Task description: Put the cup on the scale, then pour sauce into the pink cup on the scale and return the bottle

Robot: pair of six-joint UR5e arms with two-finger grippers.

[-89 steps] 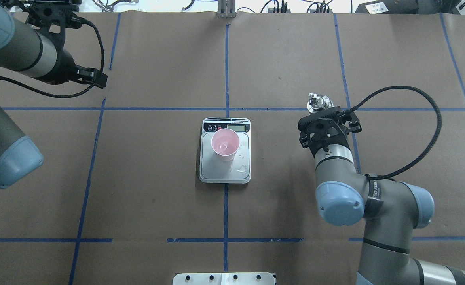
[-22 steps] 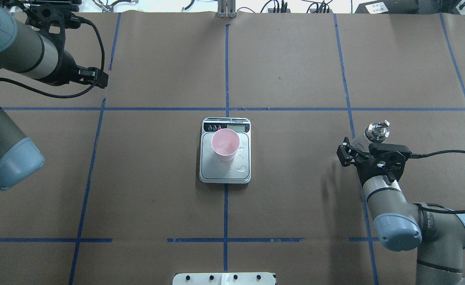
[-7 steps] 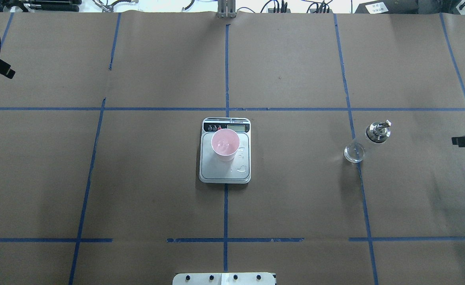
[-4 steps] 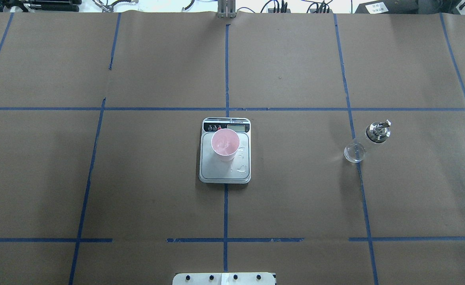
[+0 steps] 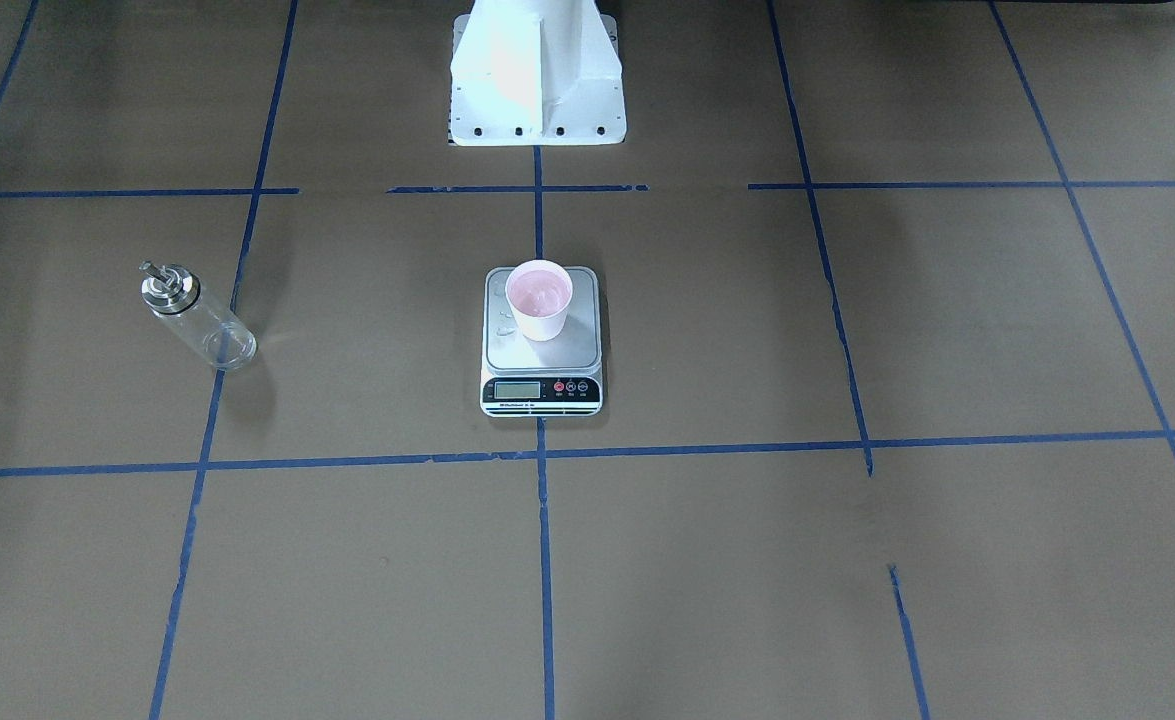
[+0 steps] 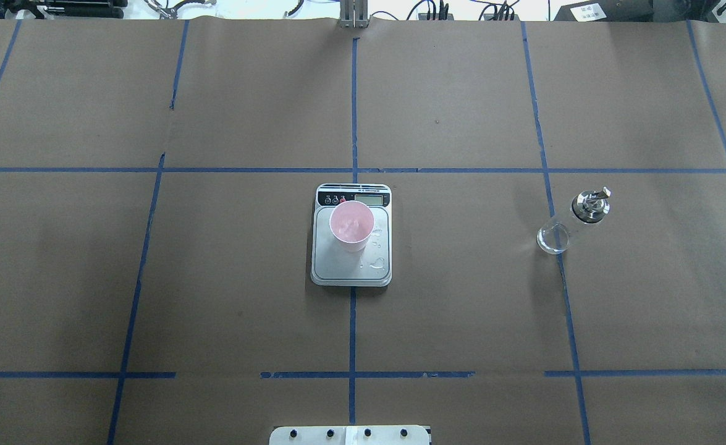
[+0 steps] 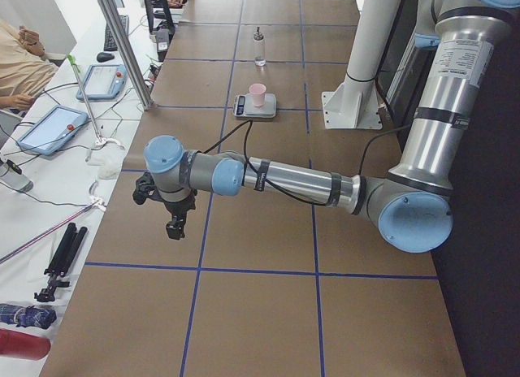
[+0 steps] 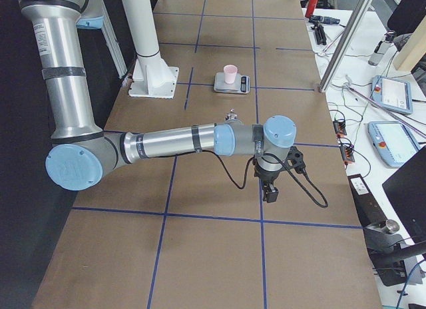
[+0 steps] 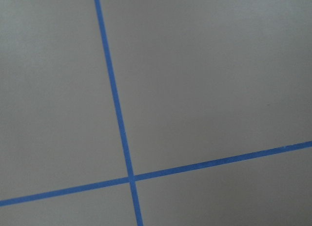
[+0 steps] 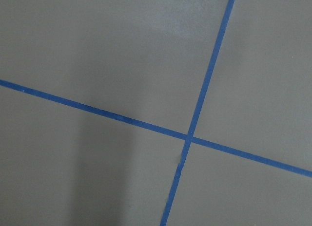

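The pink cup (image 6: 351,225) stands on the scale (image 6: 351,272) at the table's middle; it also shows in the front view (image 5: 539,298) on the scale's platform (image 5: 547,352). The clear glass bottle (image 6: 569,222) stands upright by itself on the paper at the right, also seen in the front view (image 5: 197,320). No gripper is near either. My left gripper (image 7: 172,228) shows only in the exterior left view, well above the table's near end. My right gripper (image 8: 269,192) shows only in the exterior right view. I cannot tell whether either is open or shut. Both wrist views show only paper and tape.
Drops of liquid (image 6: 375,264) lie on the scale's platform. Blue tape lines (image 6: 353,111) grid the brown paper. The white robot base (image 5: 537,90) stands at the table's robot side. A side bench with tablets (image 7: 50,129) and a metal post (image 7: 122,44) borders the far edge.
Three seconds ago my right gripper was at the bottle; it has let go and pulled away. Both arms have left the overhead view. The cup and scale have not moved.
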